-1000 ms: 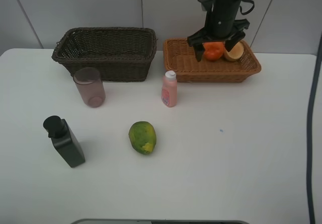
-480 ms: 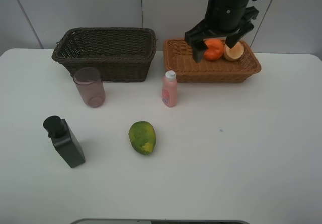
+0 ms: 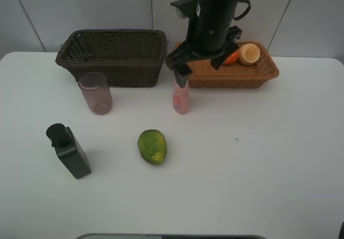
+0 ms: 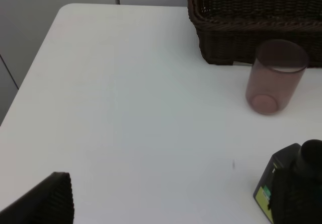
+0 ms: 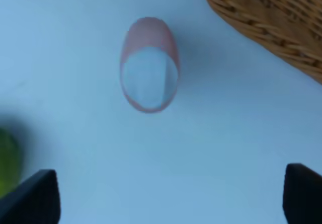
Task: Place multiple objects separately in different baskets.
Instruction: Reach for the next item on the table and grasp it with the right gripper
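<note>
My right gripper point(image 3: 198, 67) is open and empty, hanging above the small pink white-capped bottle point(image 3: 181, 96), which stands upright on the table. In the right wrist view the bottle point(image 5: 149, 73) lies ahead of the open gripper point(image 5: 168, 183). The orange point(image 3: 231, 58) and the peach-like fruit point(image 3: 249, 53) lie in the orange-tan basket point(image 3: 236, 77). The dark brown basket point(image 3: 113, 56) is empty. The pinkish cup point(image 3: 97, 93), the black pump bottle point(image 3: 69, 151) and the papaya-like fruit point(image 3: 152, 146) sit on the table. My left gripper point(image 4: 166, 204) shows one finger point(image 4: 48, 201), far from the cup point(image 4: 274, 78).
The white table point(image 3: 258, 158) ends at a wall behind the baskets. The left wrist view shows the dark basket point(image 4: 256, 22), the pump bottle point(image 4: 292, 189) and the table's left edge. The right wrist view shows the tan basket's corner point(image 5: 271, 22) and the papaya point(image 5: 7, 161).
My right gripper has let go of the orange in the orange-tan basket, risen and swung left. It now hangs open above the pink bottle.
</note>
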Controlling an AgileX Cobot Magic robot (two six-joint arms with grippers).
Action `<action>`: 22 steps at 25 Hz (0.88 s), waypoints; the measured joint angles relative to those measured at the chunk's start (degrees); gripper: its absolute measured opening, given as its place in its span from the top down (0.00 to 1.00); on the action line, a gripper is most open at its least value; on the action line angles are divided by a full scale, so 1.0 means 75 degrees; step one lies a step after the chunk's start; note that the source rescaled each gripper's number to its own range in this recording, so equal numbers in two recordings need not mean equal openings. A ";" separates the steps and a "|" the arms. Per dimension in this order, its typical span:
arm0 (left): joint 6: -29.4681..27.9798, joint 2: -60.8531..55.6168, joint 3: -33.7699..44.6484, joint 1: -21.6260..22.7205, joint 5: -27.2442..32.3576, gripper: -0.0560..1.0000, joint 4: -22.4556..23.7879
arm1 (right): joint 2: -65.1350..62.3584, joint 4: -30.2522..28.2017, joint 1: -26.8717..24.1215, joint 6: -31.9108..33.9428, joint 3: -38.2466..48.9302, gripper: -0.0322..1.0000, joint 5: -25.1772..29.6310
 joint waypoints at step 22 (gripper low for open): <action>0.0000 0.0000 0.0000 0.0000 0.0000 0.00 0.0000 | 0.1945 0.0086 -0.0078 0.0000 -0.1739 0.12 0.0139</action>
